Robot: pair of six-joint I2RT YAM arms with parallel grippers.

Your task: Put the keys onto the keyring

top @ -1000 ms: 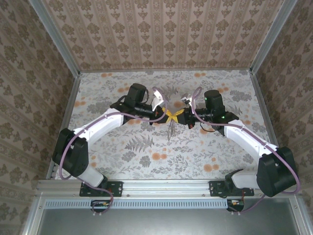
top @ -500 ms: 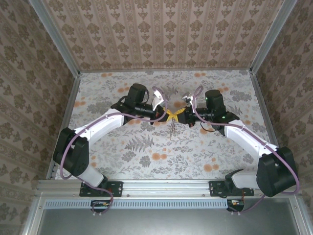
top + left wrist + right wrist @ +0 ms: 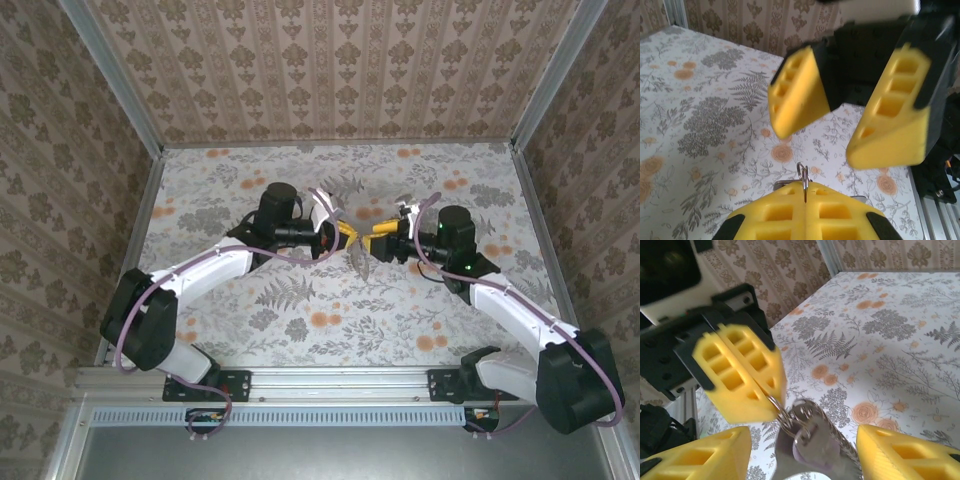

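My left gripper (image 3: 346,238) is shut on the keyring (image 3: 778,412), a thin silvery wire ring that sticks out between its yellow fingertips (image 3: 790,200). In the left wrist view the keyring (image 3: 803,176) stands edge-on just above the closed tips. From the ring's coils hangs a silvery key with a pinkish-purple head (image 3: 816,452), dangling over the table (image 3: 358,263). My right gripper (image 3: 378,244) faces the left one from the right. It is open, its yellow fingers (image 3: 700,455) on either side of the hanging key and not touching it.
The floral tabletop (image 3: 300,310) lies below both grippers. Patterned walls (image 3: 330,70) close in the back and both sides, with metal rails (image 3: 150,200) along the edges. Both arms meet mid-table, slightly behind the centre.
My right gripper has opened and drawn back to the right, letting go. The left gripper stays shut on the ring, and the key now hangs from it.
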